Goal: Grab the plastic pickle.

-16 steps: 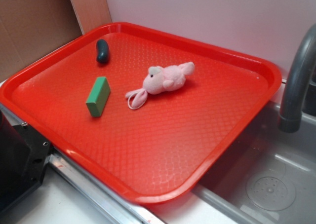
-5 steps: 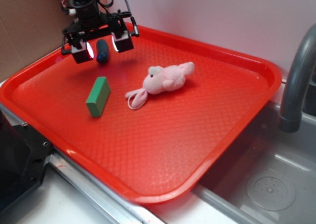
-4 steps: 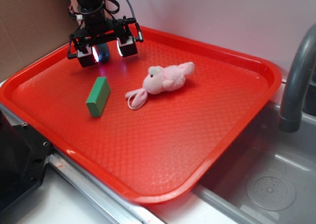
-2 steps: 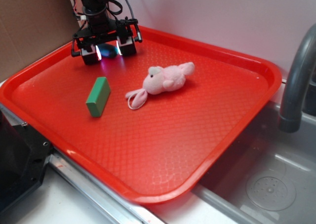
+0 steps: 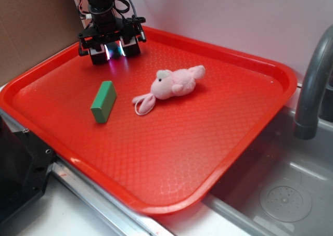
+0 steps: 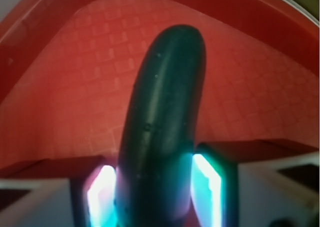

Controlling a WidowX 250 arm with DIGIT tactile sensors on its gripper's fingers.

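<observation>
The plastic pickle (image 6: 167, 102), dark green and slightly curved, lies on the red tray (image 5: 208, 137) near its far left corner. In the wrist view it fills the space between my gripper's (image 6: 155, 187) two glowing pads (image 6: 102, 194), which press against both its sides. In the exterior view my gripper (image 5: 114, 51) is down at the tray surface, and its fingers hide the pickle. The lighter green rectangular block (image 5: 103, 101) lies on the tray a little nearer than the gripper.
A pink plush toy (image 5: 171, 85) lies mid-tray, right of the gripper. The tray's raised rim (image 5: 78, 43) and a cardboard wall (image 5: 31, 28) are close behind and left. A grey faucet (image 5: 312, 85) and a sink (image 5: 281, 194) are at the right.
My gripper came in from above, lowered over the pickle onto the tray and narrowed its fingers around it. The block and the plush toy have not moved.
</observation>
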